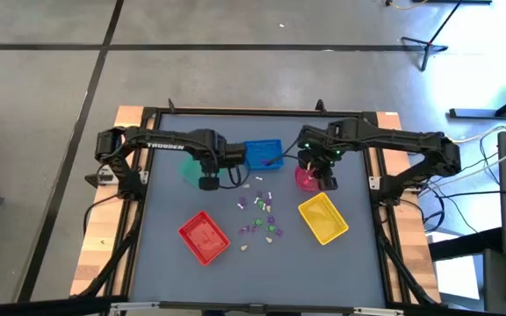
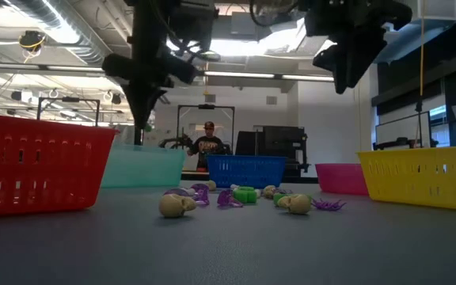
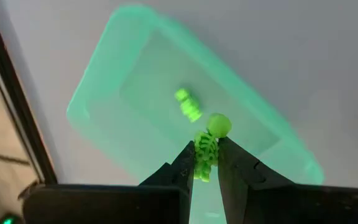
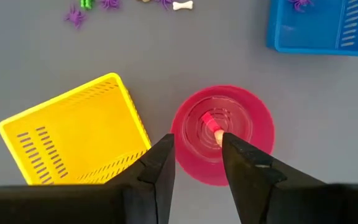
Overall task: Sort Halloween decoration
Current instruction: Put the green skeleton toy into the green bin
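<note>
The left end effector (image 3: 205, 163) pinches a knobbly green skeleton (image 3: 206, 144) above the translucent green tray (image 3: 135, 74), the right end effector (image 4: 196, 149) gapes over the round pink bowl (image 4: 253, 124), and small trinkets (image 1: 260, 215) scatter on the counter (image 1: 165, 202).

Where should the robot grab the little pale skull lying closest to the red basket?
Probably from straight above, pinching the skull across its round sides: it sits low on the table with bare space around it. The right gripper, open over the pink bowl, is free; the left gripper holds a green skeleton.
</note>
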